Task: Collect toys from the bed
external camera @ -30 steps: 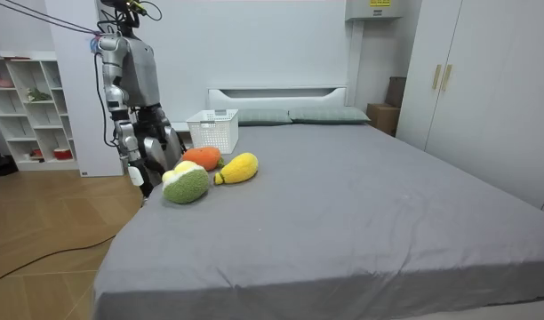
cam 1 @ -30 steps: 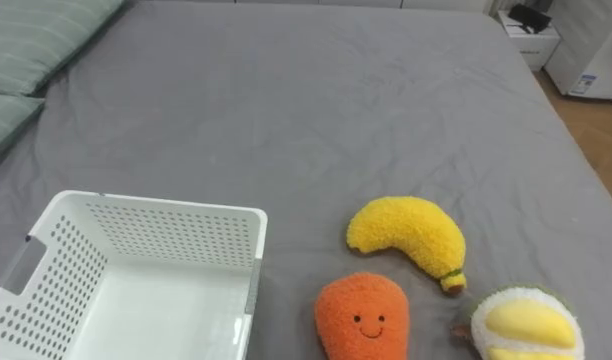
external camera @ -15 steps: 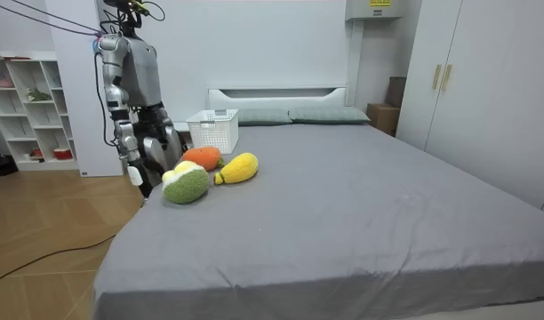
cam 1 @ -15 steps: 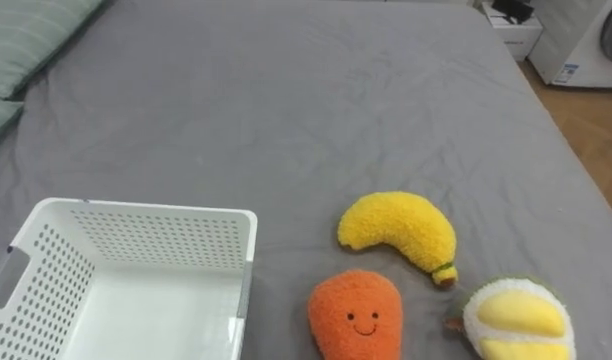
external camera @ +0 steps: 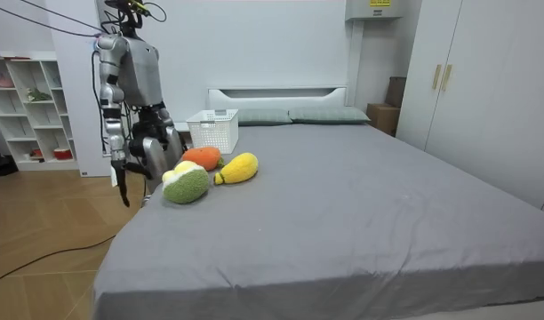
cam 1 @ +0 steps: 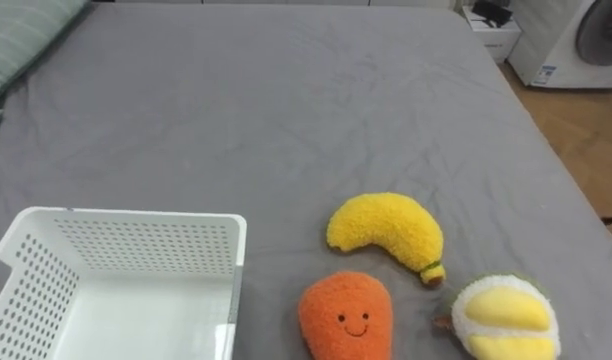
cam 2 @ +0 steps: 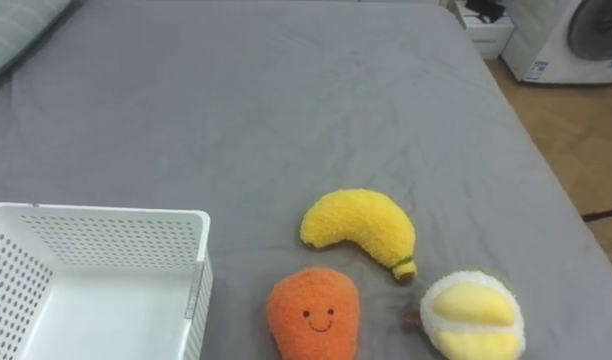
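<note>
Here's the bed [cam 1: 286, 100], grey sheet a little creased, and all three toys lie on it outside the basket [cam 1: 136, 245]. The white basket with its perforated walls sits at the robot's near left. Just to its right, with a strip of sheet between them, lies the orange toy [cam 1: 346, 315], a small stitched smile on its front. Right behind it is the plush banana [cam 1: 386, 228], curved, with its brown and green stem tip pointing at the round toy [cam 1: 506, 318]. That one is yellow and white with a green edge, and it lies farthest right, close to the stem tip.

At the far left lies a green striped pillow [cam 1: 26, 30]. A washing machine [cam 1: 576, 45] stands off the bed's far right corner, and the small label on its front is too small to read.

In the room view, the robot stands upright at the bed's side at the room view's left, next to the toys. Its right hand [external camera: 123, 182] hangs low beside its leg, clear of the bed, and I cannot tell if it is open or closed. A yellow sign [external camera: 376, 3] hangs high on the wall, but its print is unreadable.
</note>
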Motion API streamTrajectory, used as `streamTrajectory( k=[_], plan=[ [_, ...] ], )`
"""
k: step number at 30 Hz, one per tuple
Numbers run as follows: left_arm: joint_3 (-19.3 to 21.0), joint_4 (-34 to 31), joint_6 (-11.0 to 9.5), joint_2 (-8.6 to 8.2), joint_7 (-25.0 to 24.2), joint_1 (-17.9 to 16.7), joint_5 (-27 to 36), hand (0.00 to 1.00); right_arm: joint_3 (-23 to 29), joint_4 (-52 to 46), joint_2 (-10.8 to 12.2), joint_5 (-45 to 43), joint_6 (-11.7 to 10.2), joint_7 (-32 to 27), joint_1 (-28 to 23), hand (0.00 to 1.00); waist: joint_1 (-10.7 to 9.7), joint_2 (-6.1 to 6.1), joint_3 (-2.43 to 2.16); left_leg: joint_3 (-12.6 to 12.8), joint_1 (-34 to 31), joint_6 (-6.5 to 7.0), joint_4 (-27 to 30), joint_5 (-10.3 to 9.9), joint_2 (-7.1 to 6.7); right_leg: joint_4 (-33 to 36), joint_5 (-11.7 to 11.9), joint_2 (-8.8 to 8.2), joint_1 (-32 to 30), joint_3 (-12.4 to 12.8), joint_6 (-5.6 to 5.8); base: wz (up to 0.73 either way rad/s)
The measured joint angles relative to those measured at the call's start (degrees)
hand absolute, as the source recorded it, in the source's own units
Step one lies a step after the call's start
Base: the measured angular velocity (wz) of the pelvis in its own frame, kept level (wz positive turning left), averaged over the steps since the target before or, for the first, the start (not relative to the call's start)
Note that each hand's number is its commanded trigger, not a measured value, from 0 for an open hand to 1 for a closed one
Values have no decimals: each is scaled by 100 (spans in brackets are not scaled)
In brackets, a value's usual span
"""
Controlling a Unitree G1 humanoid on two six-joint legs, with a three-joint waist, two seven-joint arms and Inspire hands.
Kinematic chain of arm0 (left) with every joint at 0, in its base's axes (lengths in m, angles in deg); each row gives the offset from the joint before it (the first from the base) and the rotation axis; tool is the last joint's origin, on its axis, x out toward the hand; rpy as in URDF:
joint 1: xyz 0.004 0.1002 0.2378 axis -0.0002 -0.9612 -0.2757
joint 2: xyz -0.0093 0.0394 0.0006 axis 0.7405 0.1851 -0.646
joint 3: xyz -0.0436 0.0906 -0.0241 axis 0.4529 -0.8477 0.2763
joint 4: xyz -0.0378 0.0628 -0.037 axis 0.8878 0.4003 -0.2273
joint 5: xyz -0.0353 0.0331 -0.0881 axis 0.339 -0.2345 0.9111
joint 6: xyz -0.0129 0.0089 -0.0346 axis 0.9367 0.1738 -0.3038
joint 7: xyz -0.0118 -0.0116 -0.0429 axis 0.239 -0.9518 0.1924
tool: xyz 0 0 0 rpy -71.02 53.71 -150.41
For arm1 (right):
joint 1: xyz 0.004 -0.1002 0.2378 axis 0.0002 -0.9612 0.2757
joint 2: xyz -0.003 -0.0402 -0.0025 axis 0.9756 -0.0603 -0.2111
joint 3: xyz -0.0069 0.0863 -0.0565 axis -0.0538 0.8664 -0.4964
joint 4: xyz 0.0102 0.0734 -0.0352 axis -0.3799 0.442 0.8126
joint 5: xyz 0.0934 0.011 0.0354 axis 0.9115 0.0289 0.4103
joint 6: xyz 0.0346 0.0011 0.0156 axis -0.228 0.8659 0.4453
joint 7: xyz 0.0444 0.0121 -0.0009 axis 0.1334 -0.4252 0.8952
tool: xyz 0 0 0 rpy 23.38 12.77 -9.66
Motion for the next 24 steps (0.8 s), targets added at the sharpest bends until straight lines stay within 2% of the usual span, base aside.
streamTrajectory(
  k=[3, 8, 13, 17, 20, 24],
  plan=[
    [182, 17, 27, 15, -5, -8, -138, 0, 393, -5, 0, 77, 37, -77, -43, 0, -82, -34, -17, -1, 25, 0, 2, 0, -1, 2, 1, -1, 22, 6, 0, 0],
    [361, 33, 127, 49, -108, -7, -516, 0, 954, -42, -87, 33, 41, -321, -19, 0, -117, -56, -13, 5, 66, 3, -1, -24, -1, 6, 1, 2, 56, 41, 2, -2],
    [383, 26, 163, 158, -279, -37, -534, 0, 992, -525, -209, -115, 97, -618, 9, 0, -132, -79, -29, 14, 8, 6, 12, -27, -2, 21, -11, -5, -63, 62, 5, -2],
    [446, -40, 173, 193, -286, -48, -609, 0, 1089, -1344, -465, -555, 86, -933, 159, 0, -158, -102, -38, 147, -23, 7, 33, -25, -2, 133, -11, 1, -143, 152, 5, -13],
    [446, -81, 172, 218, -265, -77, -606, 0, 1119, -1749, -486, -671, -51, -1187, 302, 0, -132, -159, -34, 147, -28, 5, 45, -26, 6, 107, -9, 13, -138, 162, 3, 0],
    [326, -125, 164, 237, -238, -47, -624, 0, 1031, -2202, -483, -705, -91, -1516, 523, 0, -37, -202, -31, 157, -26, 6, 9, -26, 6, 115, -7, 16, -177, 194, 5, -3]
  ],
)
